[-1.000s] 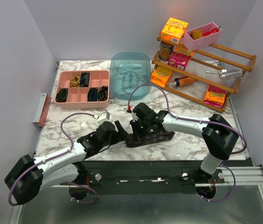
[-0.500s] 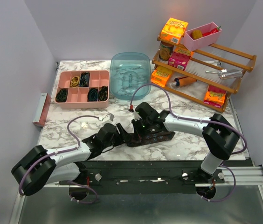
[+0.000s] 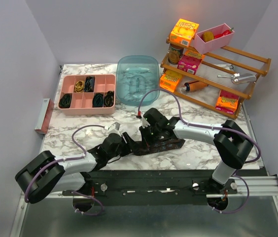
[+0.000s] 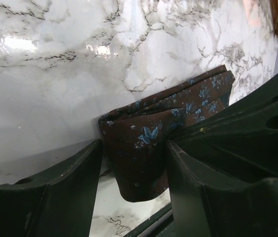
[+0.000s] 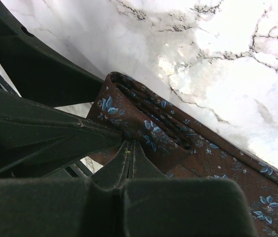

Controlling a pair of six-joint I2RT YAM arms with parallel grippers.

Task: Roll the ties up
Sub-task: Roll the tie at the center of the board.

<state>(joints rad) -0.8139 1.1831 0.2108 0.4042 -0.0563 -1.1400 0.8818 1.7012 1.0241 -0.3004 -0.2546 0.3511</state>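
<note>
A dark brown tie [image 3: 162,144] with small blue flowers lies partly folded on the marble table near its front edge. My right gripper [image 3: 147,137] is shut on the folded layers at the tie's left end; in the right wrist view its fingertips [image 5: 129,142] pinch the fabric [image 5: 168,138]. My left gripper [image 3: 129,143] comes in from the left. In the left wrist view it [image 4: 134,153] is open, with the folded tie end [image 4: 139,163] between its two fingers [image 4: 70,192]. The fabric about fills the gap.
A pink divided tray [image 3: 87,109] holding several rolled dark coils sits at the back left. A blue-green tub [image 3: 137,79] stands behind the arms. A wooden rack [image 3: 257,59] with boxes and a pink bin [image 3: 213,38] fills the back right. The table's front edge [image 3: 178,169] is close.
My left arm has swung in and its gripper has moved right, up to the tie's folded end. My right gripper has stayed shut on the tie.
</note>
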